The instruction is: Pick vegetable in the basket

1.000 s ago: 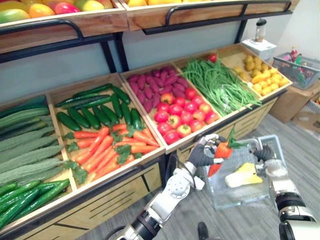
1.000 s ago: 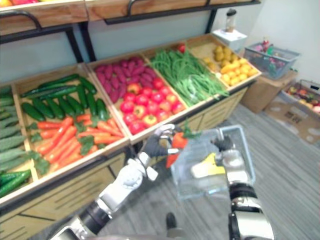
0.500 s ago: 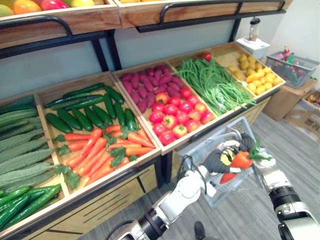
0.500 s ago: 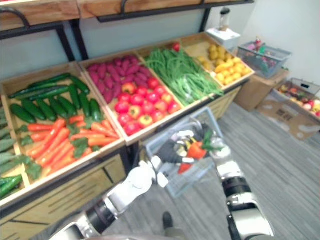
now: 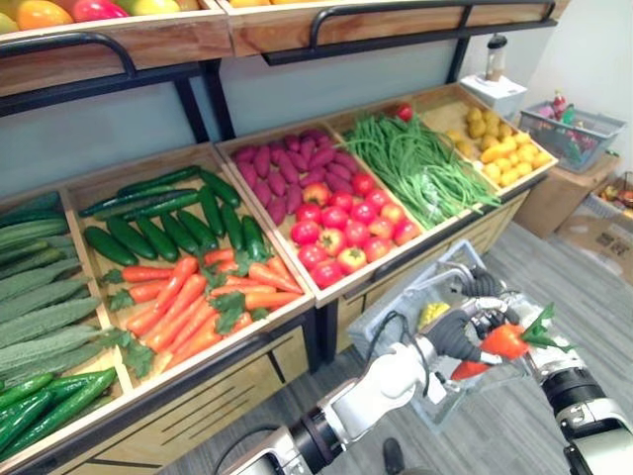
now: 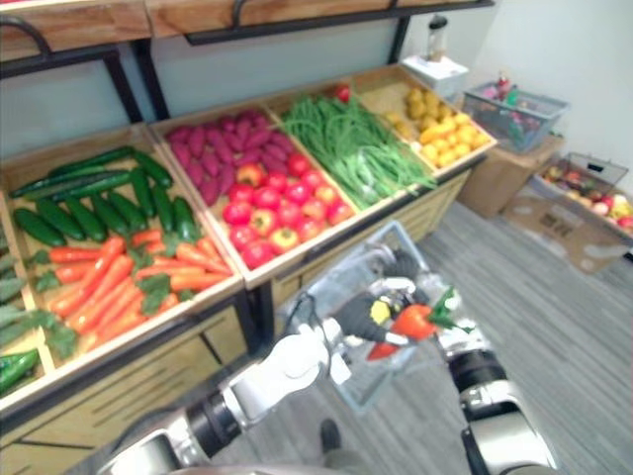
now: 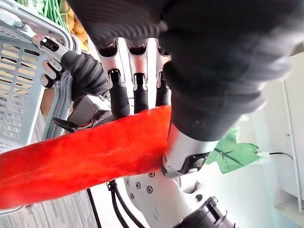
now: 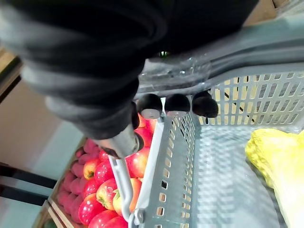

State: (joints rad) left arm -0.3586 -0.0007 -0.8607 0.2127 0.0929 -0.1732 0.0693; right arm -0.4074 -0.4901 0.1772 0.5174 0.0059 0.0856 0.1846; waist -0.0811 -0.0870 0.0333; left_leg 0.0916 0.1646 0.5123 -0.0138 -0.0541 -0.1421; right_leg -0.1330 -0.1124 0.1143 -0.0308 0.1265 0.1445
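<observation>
The left hand (image 5: pixel 453 334) grips a carrot (image 5: pixel 504 341) crosswise above the right side of the basket (image 8: pixel 247 97), its leaves pointing outward. A second earlier the hand held it at the basket's left rim. The right hand (image 8: pixel 176 105) is curled round the handle (image 8: pixel 237 45). A yellow vegetable (image 8: pixel 278 161) lies inside the basket. Tomatoes (image 5: pixel 341 223) lie in the stall (image 5: pixel 247 366) behind.

Bright, even light is thrown on the stall from above. A soft shadow is cast by the upper shelf (image 5: pixel 148 42) onto the grey wall (image 5: pixel 99 139) behind it. Darker shade is seen along the counter (image 5: pixel 227 381) front. In the left wrist view a faint shine is seen on the carrot (image 7: pixel 85 156), and the white wall (image 7: pixel 266 137) is lit very brightly.
</observation>
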